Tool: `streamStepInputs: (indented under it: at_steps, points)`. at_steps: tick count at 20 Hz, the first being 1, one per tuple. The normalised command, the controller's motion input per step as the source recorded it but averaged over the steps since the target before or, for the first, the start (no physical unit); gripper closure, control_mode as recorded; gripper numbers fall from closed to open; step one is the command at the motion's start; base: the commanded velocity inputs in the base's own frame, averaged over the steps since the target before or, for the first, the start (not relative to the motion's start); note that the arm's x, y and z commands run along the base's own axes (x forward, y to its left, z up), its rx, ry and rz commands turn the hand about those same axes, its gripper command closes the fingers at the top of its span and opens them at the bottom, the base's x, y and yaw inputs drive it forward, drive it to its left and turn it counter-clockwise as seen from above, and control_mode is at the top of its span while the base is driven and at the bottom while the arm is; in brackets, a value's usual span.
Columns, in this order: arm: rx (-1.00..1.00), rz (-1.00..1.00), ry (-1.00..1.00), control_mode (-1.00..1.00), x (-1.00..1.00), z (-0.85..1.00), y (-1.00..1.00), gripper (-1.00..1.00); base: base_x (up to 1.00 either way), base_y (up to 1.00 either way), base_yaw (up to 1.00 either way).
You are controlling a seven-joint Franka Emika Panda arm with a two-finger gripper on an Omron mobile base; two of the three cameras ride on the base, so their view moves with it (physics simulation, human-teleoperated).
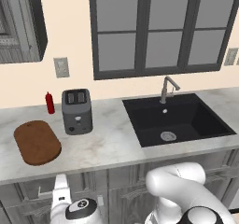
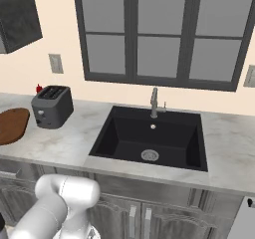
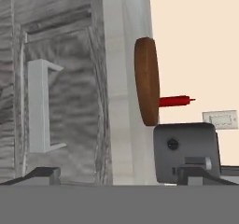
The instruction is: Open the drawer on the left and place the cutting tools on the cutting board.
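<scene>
The drawer [image 3: 65, 101] has a grey wood-grain front and is shut. Its silver bar handle [image 3: 39, 106] lies ahead of my gripper [image 3: 121, 175], a short way off. The gripper is open with nothing between its fingertips [image 3: 44, 174]. The hand view is rolled on its side. In the left base view the hand hangs low in front of the drawer [image 1: 28, 196], under the counter's left part. The reddish-brown cutting board [image 1: 37, 142] lies flat and bare on the counter above, also seen as cutting board [image 2: 11, 125] and edge-on as cutting board [image 3: 147, 80]. The cutting tools are hidden.
A dark grey toaster [image 1: 77, 111] stands right of the board, with a red bottle [image 1: 50, 102] behind it by the wall. A black sink [image 1: 179, 118] with a faucet [image 1: 168, 88] takes up the counter's right part. Grey cabinet doors [image 2: 124, 215] run below.
</scene>
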Motion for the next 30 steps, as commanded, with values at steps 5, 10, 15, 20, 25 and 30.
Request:
streamStepInputs:
  at_steps: [5,10,15,20,25,30]
  points:
    - [0.0,0.0,0.0,-1.0,0.22,-0.03,0.0,-1.0,0.0,0.0,0.0]
    - [0.0,0.0,-0.02,-1.0,0.01,-0.26,0.0,-1.0,0.0,0.0,0.0]
    - [0.0,0.0,-0.05,-1.0,0.0,-0.32,0.01,-1.0,0.0,0.0,0.0]
    - [0.0,0.0,-0.08,-1.0,0.04,-0.34,0.11,-1.0,0.0,0.0,0.0]
    - [0.0,-0.02,-0.13,-1.0,0.13,-0.37,0.31,-1.0,0.0,0.0,0.0]
    - [0.0,-0.09,-0.13,-1.0,0.15,-0.29,0.36,-1.0,0.0,0.0,0.0]
